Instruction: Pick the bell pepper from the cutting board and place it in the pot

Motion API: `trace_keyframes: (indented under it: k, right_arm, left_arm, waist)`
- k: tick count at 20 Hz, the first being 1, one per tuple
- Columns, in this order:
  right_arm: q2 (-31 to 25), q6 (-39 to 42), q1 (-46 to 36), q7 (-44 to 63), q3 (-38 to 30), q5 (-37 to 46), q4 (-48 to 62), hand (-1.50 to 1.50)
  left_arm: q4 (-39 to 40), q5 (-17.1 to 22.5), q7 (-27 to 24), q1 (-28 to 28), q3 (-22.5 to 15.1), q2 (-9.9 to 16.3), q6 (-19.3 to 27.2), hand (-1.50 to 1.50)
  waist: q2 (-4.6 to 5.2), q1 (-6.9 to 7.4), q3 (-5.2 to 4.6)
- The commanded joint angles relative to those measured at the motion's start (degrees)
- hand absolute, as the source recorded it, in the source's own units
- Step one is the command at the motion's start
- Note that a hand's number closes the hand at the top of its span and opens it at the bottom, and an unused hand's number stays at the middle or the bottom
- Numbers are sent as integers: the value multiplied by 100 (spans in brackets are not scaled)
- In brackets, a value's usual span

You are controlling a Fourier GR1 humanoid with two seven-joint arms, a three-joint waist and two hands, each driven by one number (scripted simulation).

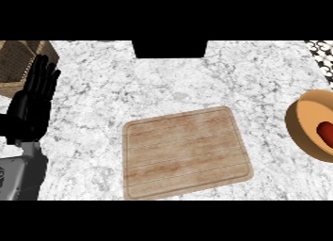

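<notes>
A red bell pepper [329, 133] lies inside an orange-brown pot [305, 123] at the right edge of the head view. The wooden cutting board [185, 151] lies in the middle of the marble counter with nothing on it. My left hand [32, 106] stands open at the left edge, fingers straight and pointing up, far from the board and the pot. My right hand does not show.
A woven basket [13, 63] stands at the back left corner, just behind the left hand. A dark rectangular opening [170, 48] sits at the counter's far edge. A patterned tile strip [328, 59] runs along the back right.
</notes>
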Motion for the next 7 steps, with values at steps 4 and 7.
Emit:
trace_keyframes:
  k: [4,7]
  right_arm:
    - [257,626,1120,-564,-991,-1421,-361,-150]
    - [-200,825,1157,-708,-1308,-1696,214,-150]
  left_arm:
    - [-170,-76,90,128,-108,-137,62,0]
    - [81,-230,-36,-4,-192,-241,143,0]
  waist:
    - [-3,-17,0]
    - [9,-13,-1]
